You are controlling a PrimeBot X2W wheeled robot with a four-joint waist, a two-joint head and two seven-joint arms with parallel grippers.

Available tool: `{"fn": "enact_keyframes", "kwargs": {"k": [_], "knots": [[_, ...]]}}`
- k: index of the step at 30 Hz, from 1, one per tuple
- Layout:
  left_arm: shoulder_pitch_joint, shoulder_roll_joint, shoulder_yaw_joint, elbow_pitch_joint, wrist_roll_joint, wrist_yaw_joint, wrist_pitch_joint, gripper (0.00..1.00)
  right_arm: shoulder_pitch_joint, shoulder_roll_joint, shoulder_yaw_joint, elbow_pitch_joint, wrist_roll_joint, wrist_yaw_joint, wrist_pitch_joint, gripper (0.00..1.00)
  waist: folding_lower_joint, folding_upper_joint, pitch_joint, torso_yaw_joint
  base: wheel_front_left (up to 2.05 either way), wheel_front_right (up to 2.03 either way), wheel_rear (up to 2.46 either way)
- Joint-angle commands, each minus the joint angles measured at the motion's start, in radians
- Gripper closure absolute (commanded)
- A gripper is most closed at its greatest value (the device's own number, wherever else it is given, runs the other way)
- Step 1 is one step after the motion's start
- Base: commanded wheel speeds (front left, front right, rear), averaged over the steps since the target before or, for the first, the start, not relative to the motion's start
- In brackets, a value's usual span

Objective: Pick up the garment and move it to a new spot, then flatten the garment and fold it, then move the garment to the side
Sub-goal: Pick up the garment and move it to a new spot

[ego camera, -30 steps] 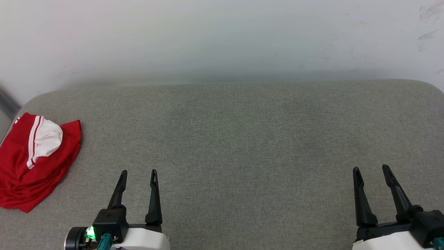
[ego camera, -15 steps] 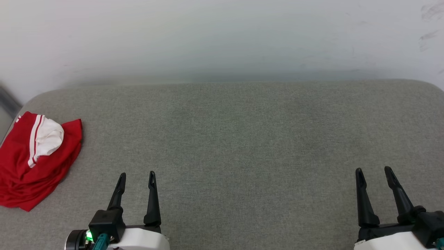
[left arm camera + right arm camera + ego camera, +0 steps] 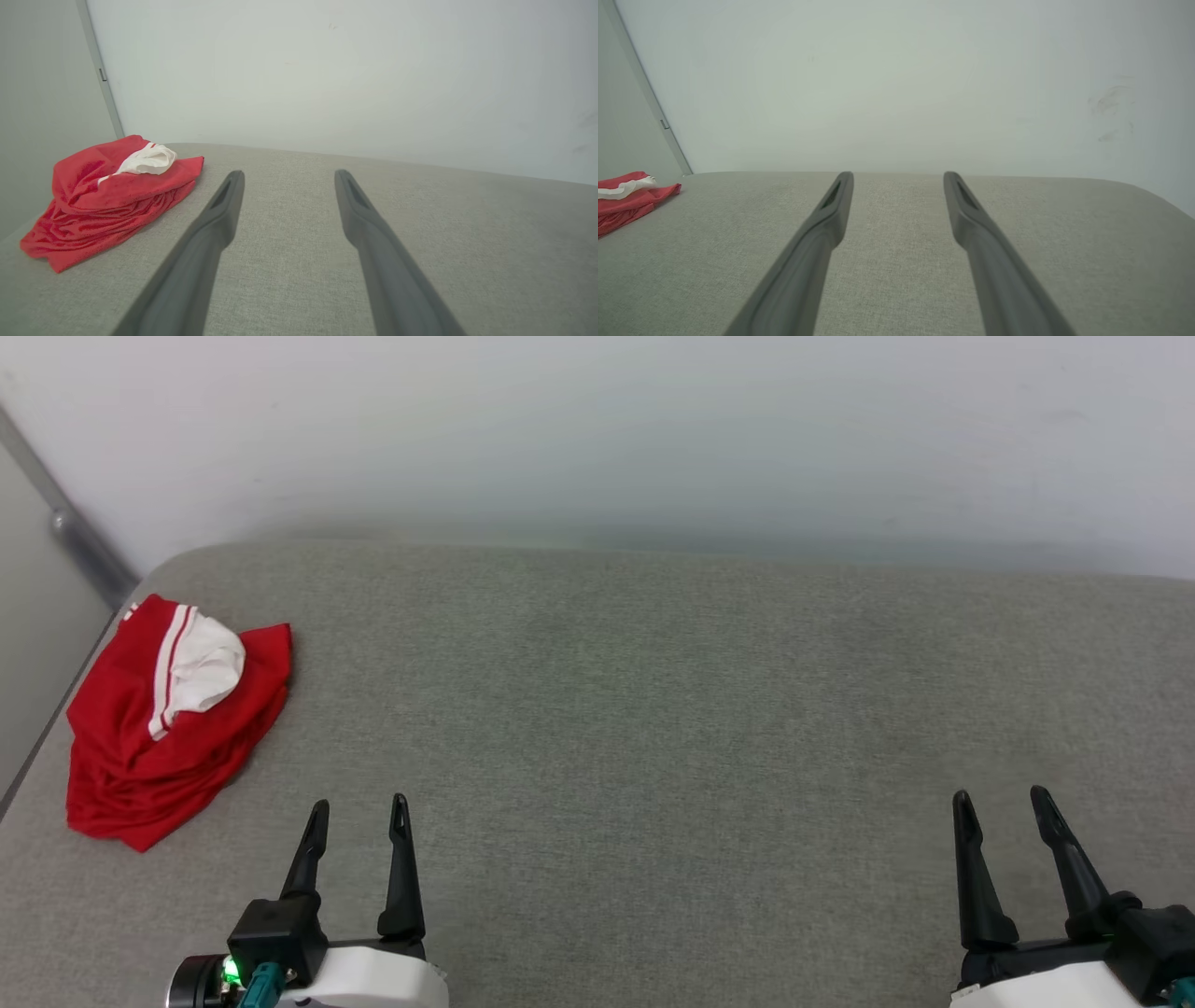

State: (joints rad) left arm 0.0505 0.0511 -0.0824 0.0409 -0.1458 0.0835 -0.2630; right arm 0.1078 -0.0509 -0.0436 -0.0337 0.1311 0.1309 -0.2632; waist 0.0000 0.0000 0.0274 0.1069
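The garment is a crumpled red heap with a white, red-striped sleeve on top, lying at the far left of the grey padded surface. In the left wrist view the garment sits to the left of the fingers, and in the right wrist view the garment shows at the left edge. My left gripper hovers open at the lower left, to the right of the heap and apart from it. My right gripper stands open at the lower right. Both hold nothing.
A pale wall runs along the back of the surface. At the left a grey metal strip rises in the corner, and the surface's left edge passes close beside the garment.
The camera has turned to the left, so the garment now lies farther into the picture. Both grippers stay open, and the left one has moved nearer the garment.
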Motion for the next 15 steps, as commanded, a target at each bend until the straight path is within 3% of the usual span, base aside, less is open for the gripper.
{"fn": "enact_keyframes", "kwargs": {"k": [1,15], "knots": [[-0.01,-0.001,0.006,0.001,-0.003,0.004,-0.003,0.0,0.012,0.001,0.002,-0.003,-0.004,0.0,-0.002,0.0,0.0,0.0,0.002,0.029,0.0,0.0,0.0],[-0.02,-0.001,0.021,-0.001,-0.032,0.012,-0.003,0.0,0.003,0.001,0.0,-0.009,-0.013,0.0,-0.002,0.0,0.0,0.0,0.016,0.232,0.0,0.0,0.0]]}}
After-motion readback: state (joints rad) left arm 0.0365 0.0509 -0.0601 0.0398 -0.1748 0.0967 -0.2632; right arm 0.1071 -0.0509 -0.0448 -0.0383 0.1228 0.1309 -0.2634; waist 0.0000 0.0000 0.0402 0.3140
